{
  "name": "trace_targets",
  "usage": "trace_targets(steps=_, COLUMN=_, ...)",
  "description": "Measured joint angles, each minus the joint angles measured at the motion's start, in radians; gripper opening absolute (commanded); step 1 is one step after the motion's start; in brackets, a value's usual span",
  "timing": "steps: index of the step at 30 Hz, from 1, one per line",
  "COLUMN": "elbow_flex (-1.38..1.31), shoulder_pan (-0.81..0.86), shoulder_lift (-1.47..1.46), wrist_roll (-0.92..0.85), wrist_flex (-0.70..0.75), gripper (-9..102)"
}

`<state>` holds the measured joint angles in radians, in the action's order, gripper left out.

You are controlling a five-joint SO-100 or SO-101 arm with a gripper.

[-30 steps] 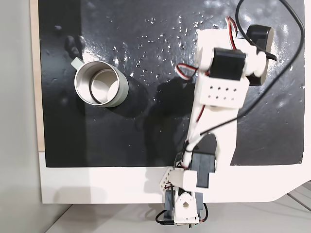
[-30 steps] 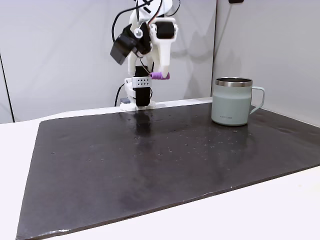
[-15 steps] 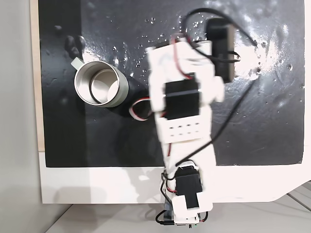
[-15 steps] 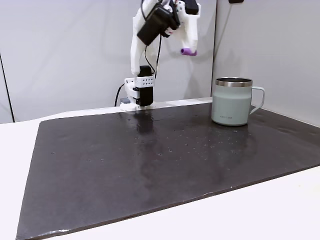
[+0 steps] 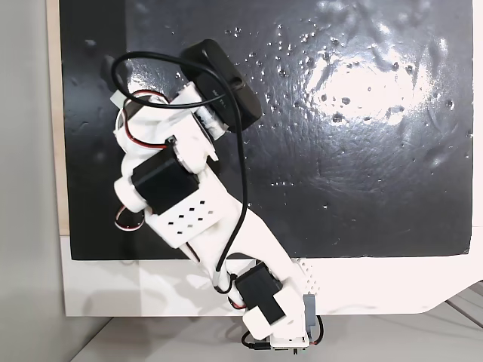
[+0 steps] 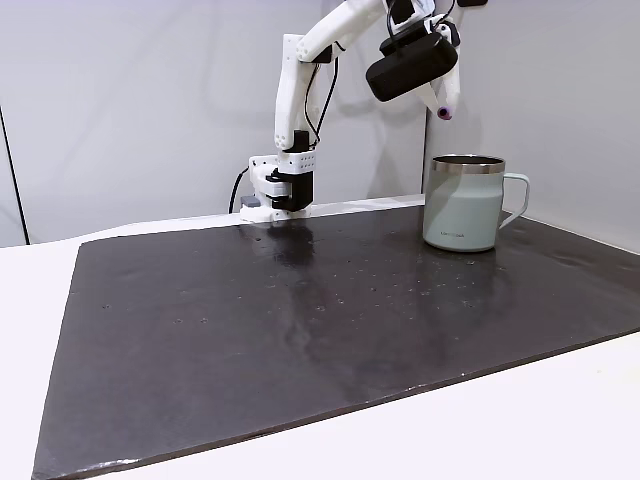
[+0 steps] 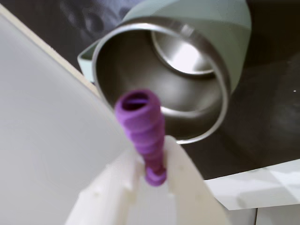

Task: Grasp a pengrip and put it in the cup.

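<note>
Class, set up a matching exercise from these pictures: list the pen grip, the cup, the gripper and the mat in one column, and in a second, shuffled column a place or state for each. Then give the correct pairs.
Column one:
1. pen grip
2. cup
3. gripper
4. mat

Column two:
A. black, lying flat on the white table, speckled with pale droplets
B. standing upright, mouth open, nothing inside
C. purple, ribbed, held in the air above the cup
D. white, shut on the purple tube

Pairs: 1-C, 2-B, 3-D, 4-A
</note>
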<state>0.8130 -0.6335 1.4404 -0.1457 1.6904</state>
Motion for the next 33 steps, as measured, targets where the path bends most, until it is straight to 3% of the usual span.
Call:
trace_targets(steps=11, elbow_flex=-0.115, shoulder_pan=-0.060, shoulder_lift=-0.110, wrist_roll=-0.032, wrist_flex=0.000, gripper=1)
trace_targets(steps=16, elbow_flex=-0.115, shoulder_pan=-0.066, shoulder_lift=-0.114, wrist_roll=-0.032, wrist_flex=0.000, gripper=30)
trace_targets(steps=20, elbow_flex=-0.115, shoulder_pan=-0.063, shoulder_lift=-0.114, wrist_roll=-0.034, wrist_flex=0.000, gripper=38)
trace_targets(steps=33, elbow_flex=-0.115, shoulder_pan=-0.064, shoulder_lift=-0.114, wrist_roll=-0.034, wrist_flex=0.000, gripper=38)
